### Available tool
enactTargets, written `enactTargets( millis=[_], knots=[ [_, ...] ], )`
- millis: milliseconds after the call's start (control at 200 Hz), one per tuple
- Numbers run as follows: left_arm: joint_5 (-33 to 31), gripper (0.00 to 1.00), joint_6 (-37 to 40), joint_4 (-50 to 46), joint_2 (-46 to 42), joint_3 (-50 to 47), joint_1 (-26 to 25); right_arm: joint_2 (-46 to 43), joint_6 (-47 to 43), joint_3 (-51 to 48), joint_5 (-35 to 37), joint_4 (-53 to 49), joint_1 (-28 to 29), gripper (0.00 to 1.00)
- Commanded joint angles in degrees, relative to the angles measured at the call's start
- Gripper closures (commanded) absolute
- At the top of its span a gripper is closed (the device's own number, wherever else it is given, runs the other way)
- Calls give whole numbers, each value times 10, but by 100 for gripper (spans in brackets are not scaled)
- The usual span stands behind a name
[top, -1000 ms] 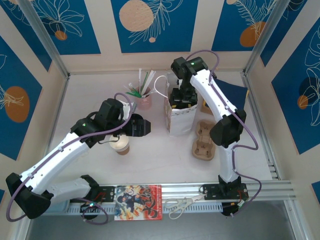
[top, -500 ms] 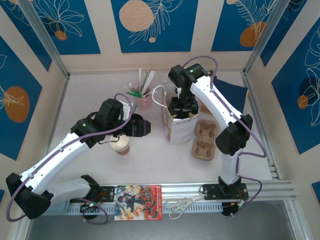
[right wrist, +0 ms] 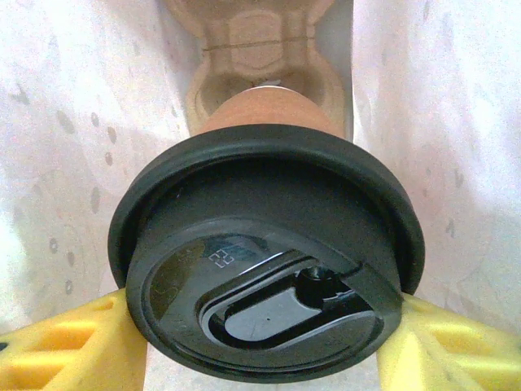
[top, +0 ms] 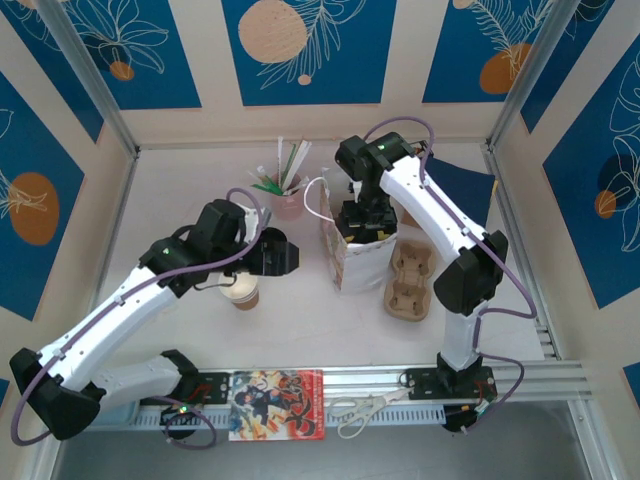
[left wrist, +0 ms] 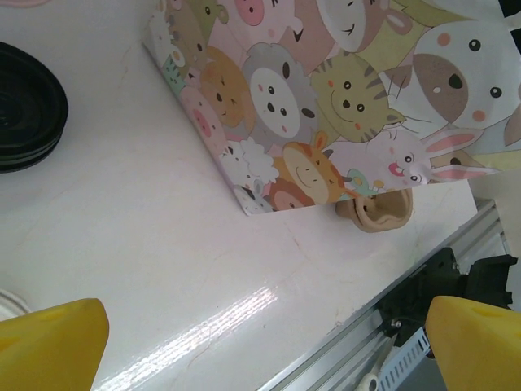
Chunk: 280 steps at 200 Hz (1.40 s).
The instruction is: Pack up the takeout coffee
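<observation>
Inside the paper bag (top: 350,262), my right gripper (top: 362,215) is shut on a takeout coffee (right wrist: 269,110), a kraft-brown cup with a black lid (right wrist: 269,285) on it. The yellow fingers (right wrist: 65,350) press its sides under the lid's rim, and the cup hangs over a cardboard carrier (right wrist: 256,49) on the bag's floor. A second kraft-brown cup (top: 241,291), uncovered and cream inside, stands on the table left of the bag. My left gripper (top: 280,255) hovers just beyond that cup, open and holding nothing (left wrist: 264,350), facing the bag's cartoon-animal side (left wrist: 342,98).
A pink cup of straws (top: 287,197) stands left of the bag. A cardboard carrier (top: 410,280) lies right of the bag. Stacked black lids (left wrist: 28,106) sit near the left gripper. A magazine (top: 277,405) and scissors (top: 357,410) lie on the front rail.
My right gripper has moved toward the front rail with the lidded cup, and the bag's top has shifted slightly left. The left arm has barely moved.
</observation>
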Motion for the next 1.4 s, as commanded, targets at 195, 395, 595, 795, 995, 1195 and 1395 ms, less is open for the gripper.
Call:
enactTargets(
  millis=[195,395,595,795,995,1195,1395],
  knots=[
    [12,0,13,-26,-21,-8,-3,39,-17,42,-1,-51,6,35],
    [6,0,-2,-2,-6,-17,-2,53,-20,63,5,-48,5,36],
    [-35,0,-6,13,-8,-17,-2,67,-23,83,6,-38,4,35],
    [-37,0,-20,30,-24,-47,-2,76,-14,103,19,-45,27,35],
    [-25,0,-4,28,-14,-45,-2,80,-5,111,16,-51,32,35],
    [-10,0,2,22,-4,-39,-2,83,4,122,21,-58,35,35],
    [-6,0,2,32,3,-46,-2,96,2,122,25,-57,40,35]
  ],
)
